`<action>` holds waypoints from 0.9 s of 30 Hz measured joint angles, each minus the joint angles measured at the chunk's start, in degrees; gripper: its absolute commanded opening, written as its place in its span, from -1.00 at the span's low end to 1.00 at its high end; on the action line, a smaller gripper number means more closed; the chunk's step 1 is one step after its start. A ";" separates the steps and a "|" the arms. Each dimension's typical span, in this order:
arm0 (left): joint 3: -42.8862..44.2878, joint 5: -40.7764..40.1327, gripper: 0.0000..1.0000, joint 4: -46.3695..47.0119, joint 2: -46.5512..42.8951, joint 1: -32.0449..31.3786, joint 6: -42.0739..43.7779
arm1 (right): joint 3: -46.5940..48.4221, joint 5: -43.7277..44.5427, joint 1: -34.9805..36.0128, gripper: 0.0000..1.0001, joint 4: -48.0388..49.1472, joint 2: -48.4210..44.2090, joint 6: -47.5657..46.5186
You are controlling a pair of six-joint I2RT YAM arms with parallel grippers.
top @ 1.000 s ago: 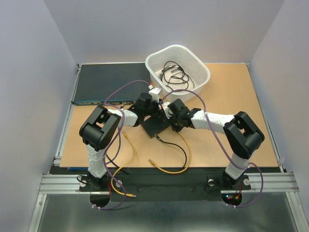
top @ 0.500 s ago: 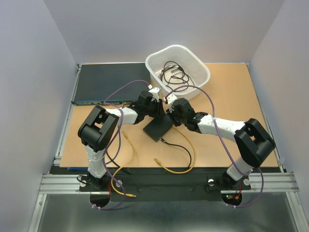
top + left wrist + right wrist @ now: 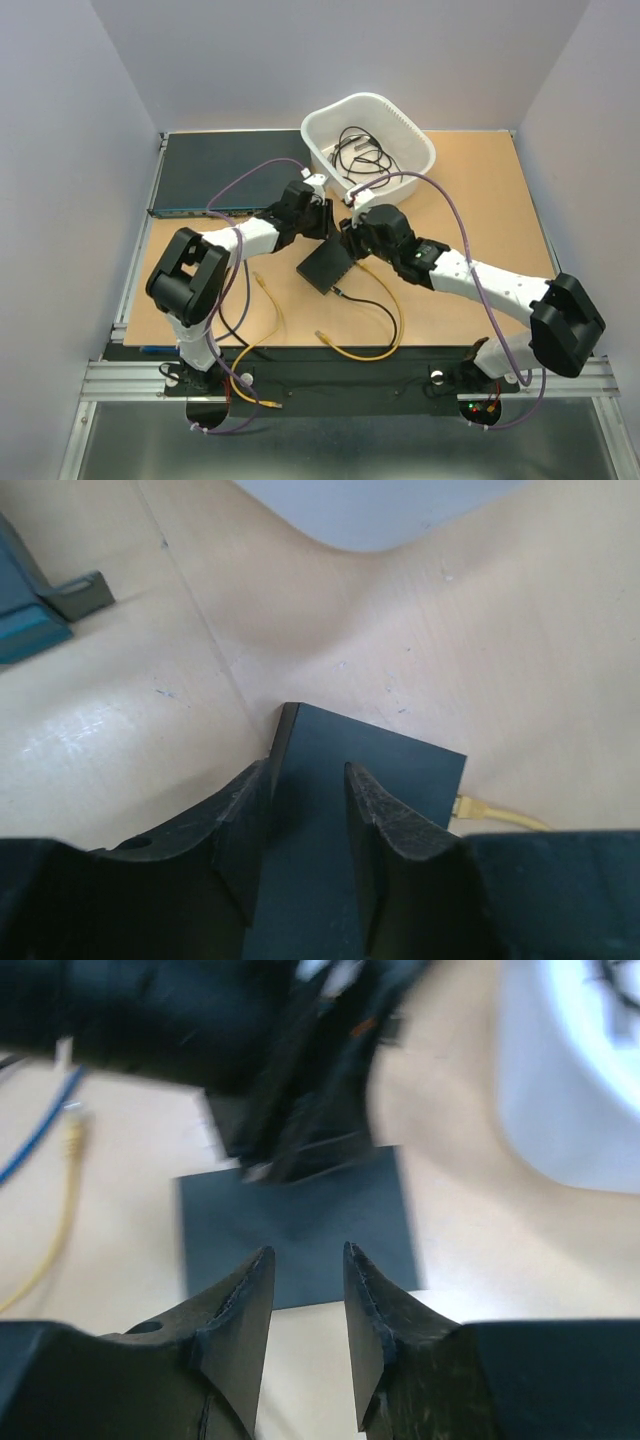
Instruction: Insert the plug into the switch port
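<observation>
The small black switch box [image 3: 327, 266] sits mid-table, and honestly I can't make out its ports. A yellow plug [image 3: 471, 806] butts right up against the box's edge; seated or not, can't tell. The left gripper [image 3: 306, 778] hangs over the box's far corner, fingers apart with nothing between them. The right gripper [image 3: 306, 1253] is just beside that same end, also spread and empty. A white basin [image 3: 322, 128] of cables sits beyond the box, and a dark rack unit [image 3: 215, 170] is off to its far left.
</observation>
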 measured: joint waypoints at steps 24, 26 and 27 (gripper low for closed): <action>-27.71 -39.32 0.06 -7.72 -60.57 6.47 -17.42 | 26.16 2.29 21.46 -0.20 0.00 36.50 6.12; -28.48 -40.72 0.06 -8.39 -62.51 6.62 -18.18 | 27.63 2.36 22.14 -0.20 0.07 37.92 6.10; -28.83 -41.40 0.06 -8.50 -63.19 6.73 -18.53 | 28.13 2.40 22.25 -0.20 0.15 38.32 6.03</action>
